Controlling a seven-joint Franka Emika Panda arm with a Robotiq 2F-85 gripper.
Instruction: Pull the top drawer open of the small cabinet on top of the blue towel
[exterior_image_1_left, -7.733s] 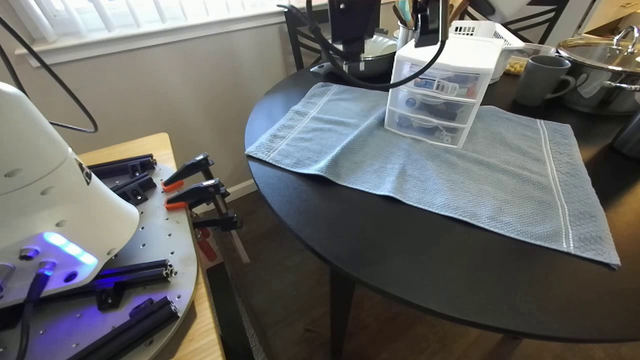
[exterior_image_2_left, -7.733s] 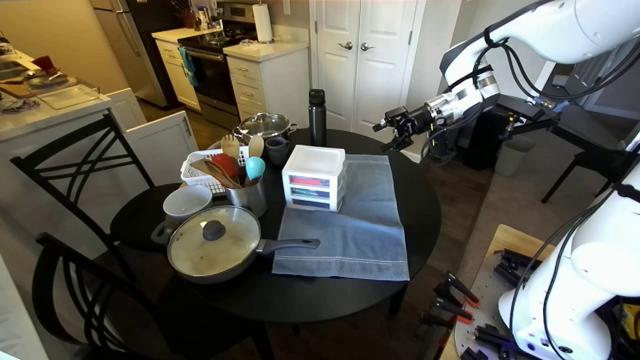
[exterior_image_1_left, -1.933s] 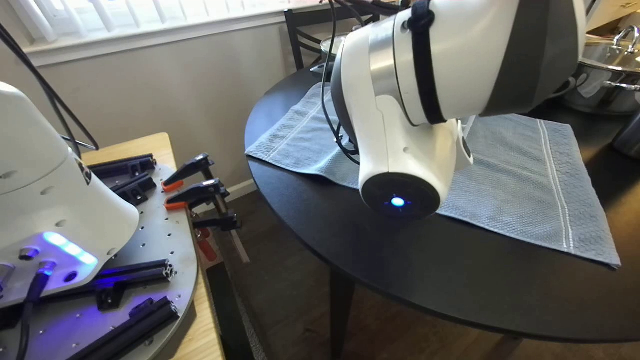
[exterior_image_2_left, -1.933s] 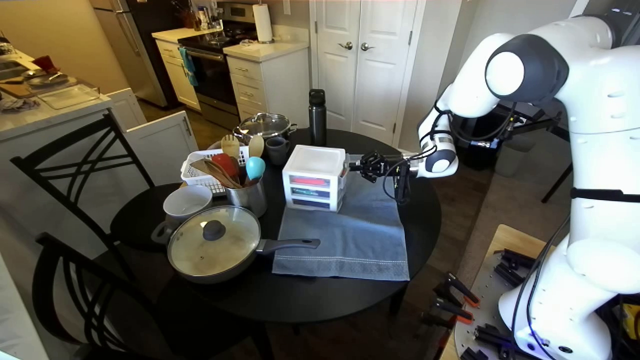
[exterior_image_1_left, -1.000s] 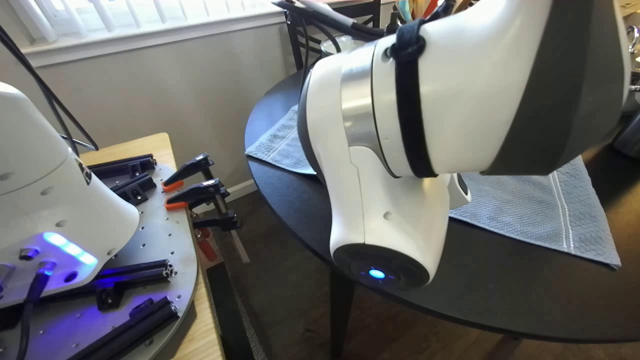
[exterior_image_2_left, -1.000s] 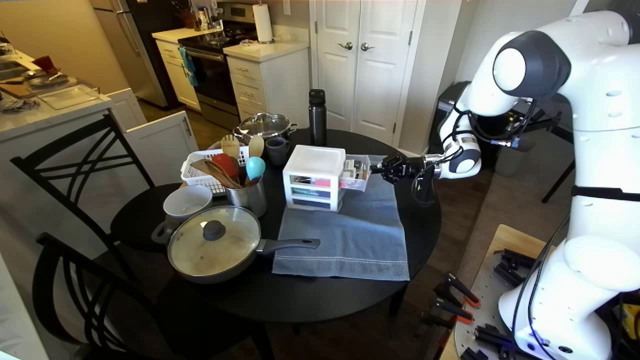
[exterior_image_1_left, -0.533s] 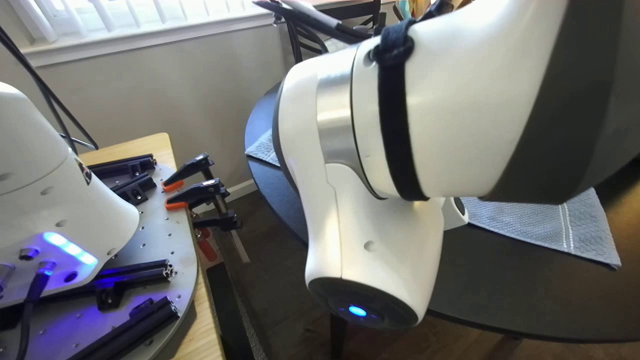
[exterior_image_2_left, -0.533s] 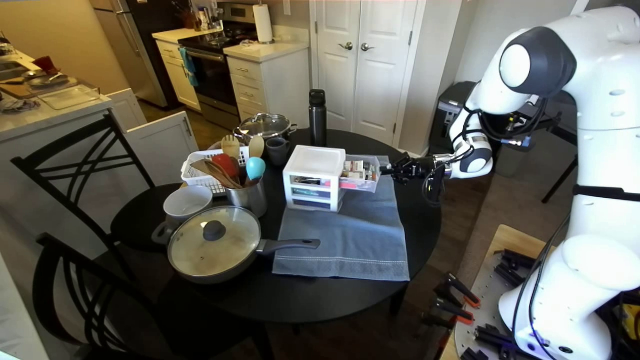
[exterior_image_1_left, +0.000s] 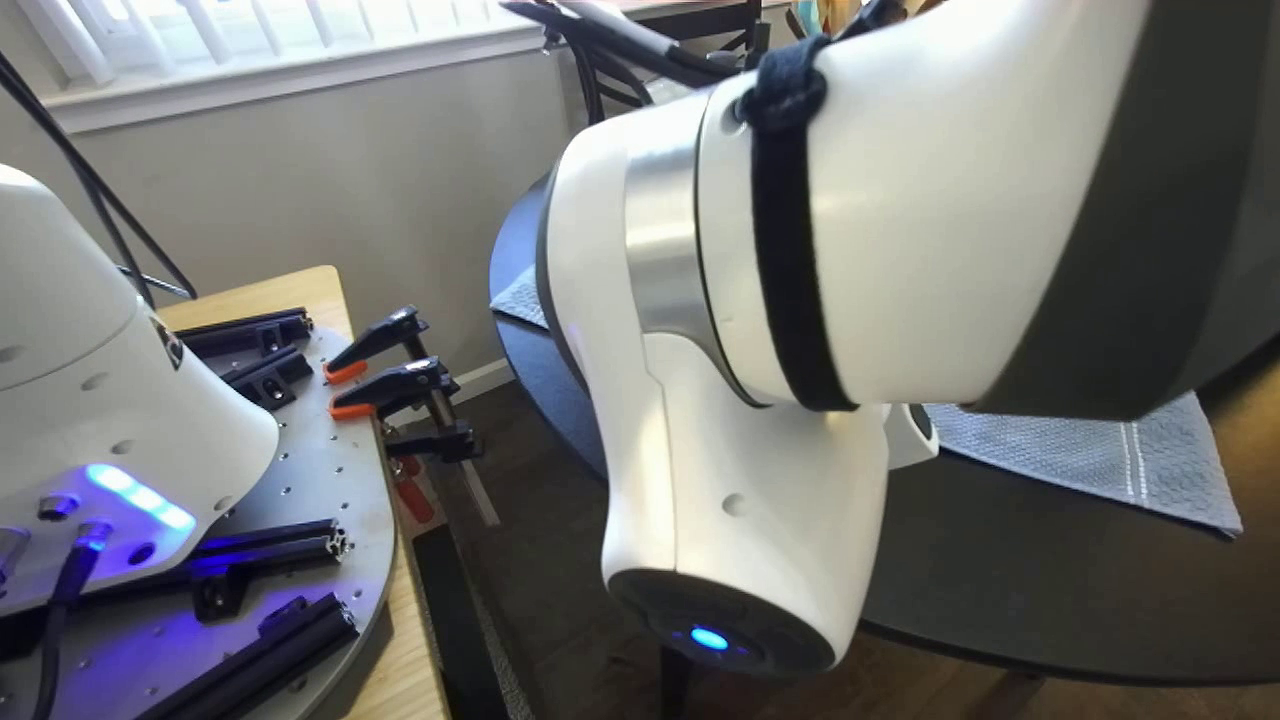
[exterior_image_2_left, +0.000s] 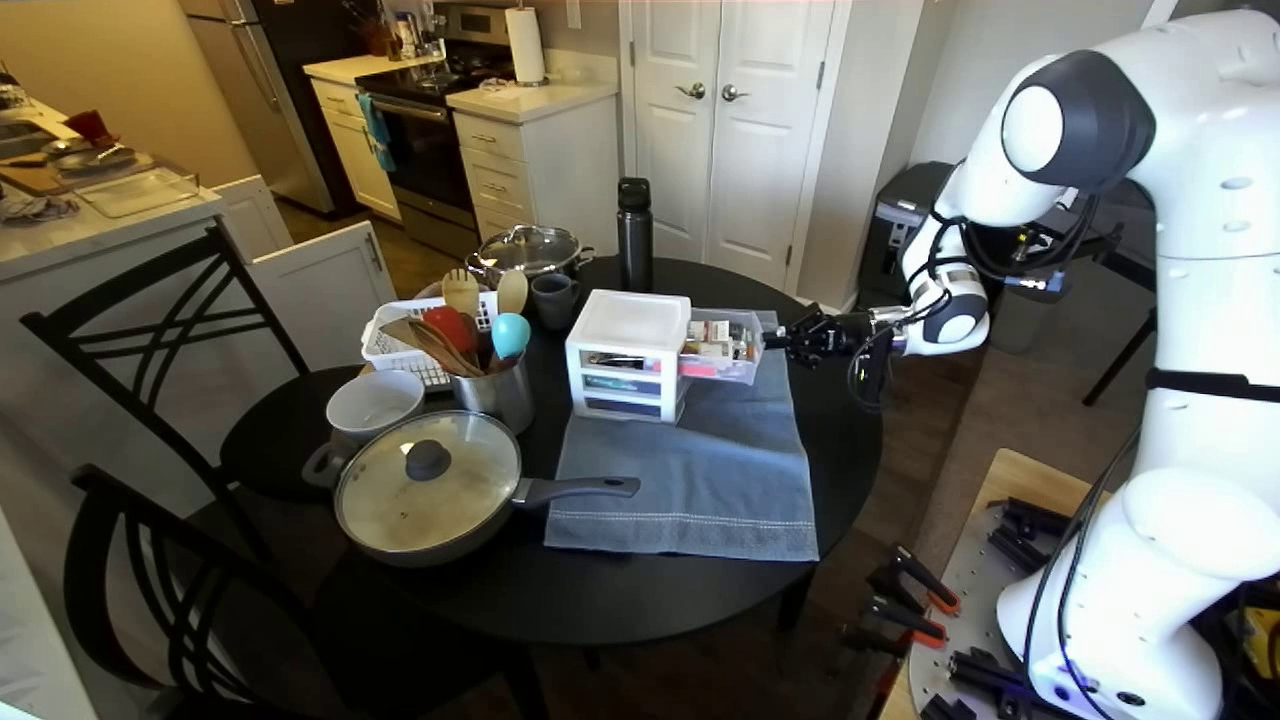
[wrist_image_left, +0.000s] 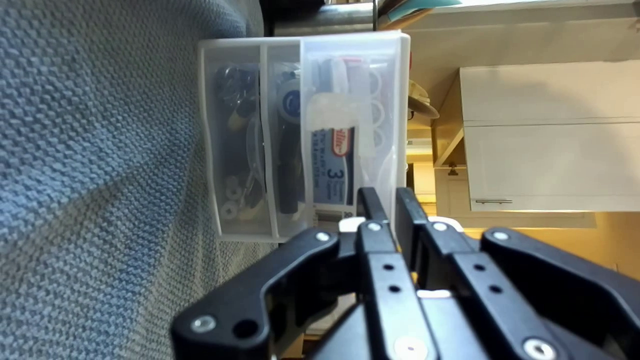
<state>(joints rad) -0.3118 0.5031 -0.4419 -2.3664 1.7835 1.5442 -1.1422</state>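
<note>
The small cabinet (exterior_image_2_left: 628, 318), white and translucent, stands on the blue towel (exterior_image_2_left: 700, 480). Its top drawer (exterior_image_2_left: 738, 374) sticks well out toward the robot, with packets and small items inside. At that drawer's front edge is my gripper (exterior_image_2_left: 775, 340), pointing straight at it. In the wrist view the jaws stand a narrow gap apart, and the gripper (wrist_image_left: 386, 197) has the clear plastic lip of the top drawer (wrist_image_left: 387, 160) between its fingertips. The lower drawers (wrist_image_left: 235, 130) sit flush in the unit. The arm hides cabinet and gripper in an exterior view, leaving only corners of the towel (exterior_image_1_left: 1180, 460).
Left of the cabinet stand a metal utensil holder (exterior_image_2_left: 495, 400), a white basket (exterior_image_2_left: 385, 345) and a lidded pan (exterior_image_2_left: 430, 490), whose handle reaches over the towel. A grey mug (exterior_image_2_left: 555, 300), a pot (exterior_image_2_left: 530, 250) and a tall bottle (exterior_image_2_left: 635, 235) stand behind.
The gripper came down to the cabinet and drew back toward the robot, and the top drawer slid out with it. Over the last half second both have barely moved.
</note>
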